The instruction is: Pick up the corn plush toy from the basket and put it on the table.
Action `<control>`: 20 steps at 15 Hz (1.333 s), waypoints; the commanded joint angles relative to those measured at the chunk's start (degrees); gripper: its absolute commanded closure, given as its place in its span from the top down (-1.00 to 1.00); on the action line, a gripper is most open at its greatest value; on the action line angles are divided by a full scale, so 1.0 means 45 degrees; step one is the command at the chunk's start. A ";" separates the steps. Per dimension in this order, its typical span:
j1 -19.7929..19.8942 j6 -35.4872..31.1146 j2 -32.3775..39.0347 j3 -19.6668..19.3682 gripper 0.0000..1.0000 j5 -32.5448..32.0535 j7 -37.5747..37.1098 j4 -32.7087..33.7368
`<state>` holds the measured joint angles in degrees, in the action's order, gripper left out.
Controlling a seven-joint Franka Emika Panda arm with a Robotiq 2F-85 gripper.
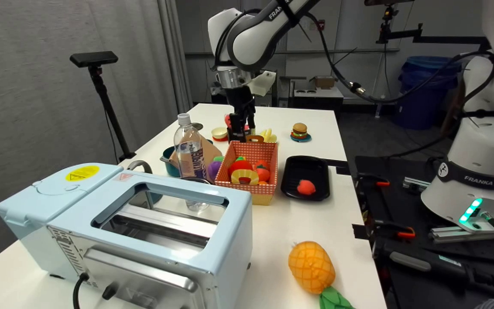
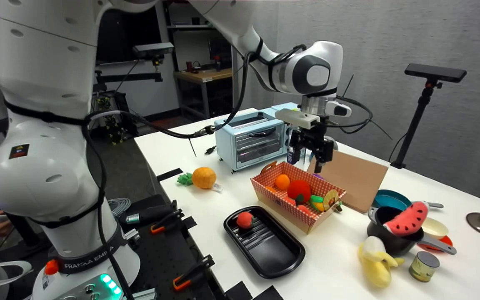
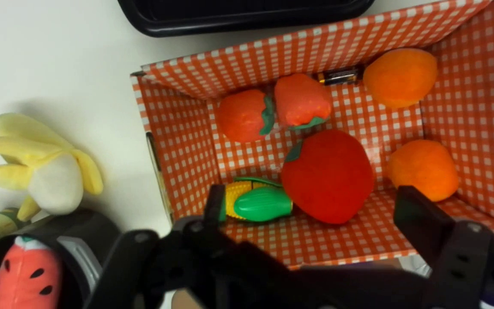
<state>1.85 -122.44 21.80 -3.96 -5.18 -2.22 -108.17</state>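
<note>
Claw is hanging spread wide above the basket, toy corn is lying inside, just beside a big red fruit, black tray is sitting alongside, toy banana is lying on the table.

Reads "FRANKA EMIKA" on the band around the robot base, "FRANKA" on the arm higher up. Shows a triangle sign on the yellow label of the oven, well apart from the base.

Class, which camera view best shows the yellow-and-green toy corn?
Wrist view: the yellow-and-green toy corn is large, kernels distinct. An exterior view shows the corn small; an exterior view with the pale-blue boxy oven foremost leaves it unclear.
</note>
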 commanded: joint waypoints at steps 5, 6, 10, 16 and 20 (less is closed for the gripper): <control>0.0130 0.0244 0.2864 -0.0283 1.00 -0.0250 0.0036 0.2943; 0.0098 0.0274 0.3108 -0.0211 1.00 -0.0161 0.0046 0.3126; -0.0462 0.0256 0.3604 -0.0202 1.00 -0.0440 -0.0437 0.3441; -0.0927 0.0136 0.3779 -0.0058 1.00 -0.0305 -0.0372 0.3462; -0.0559 -0.0020 0.4156 -0.0145 1.00 -0.0054 -0.0279 0.3477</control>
<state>-2.23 -122.43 38.49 -4.55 -5.29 -2.82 -94.24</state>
